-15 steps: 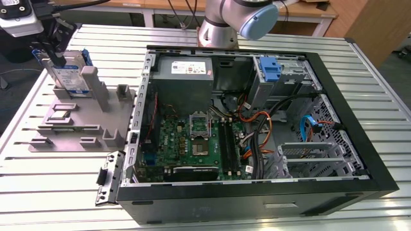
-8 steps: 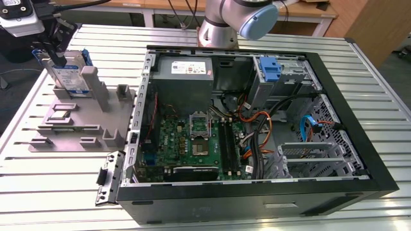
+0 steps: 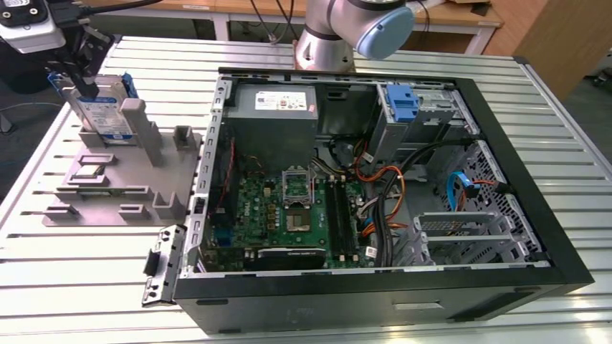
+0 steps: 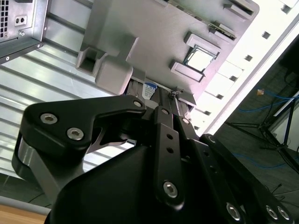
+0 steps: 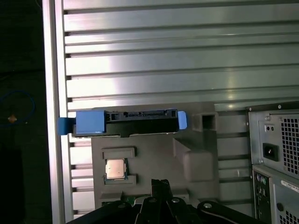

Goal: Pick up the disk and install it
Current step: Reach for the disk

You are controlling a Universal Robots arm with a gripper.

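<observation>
Far on the exterior view's left: gripper (image 3: 86, 84) at the top edge of the disk (image 3: 105, 118), upright in a grey fixture (image 3: 105, 197); shut, not clamping the disk. Edge-on in the first wrist view, with blue bracket (image 5: 88, 122) and a processor chip (image 5: 115, 168) nearby. Rightward, open computer case (image 3: 535, 215), motherboard (image 3: 287, 208) bared in the exterior view, rear panel (image 5: 275, 149) in the first wrist view.
</observation>
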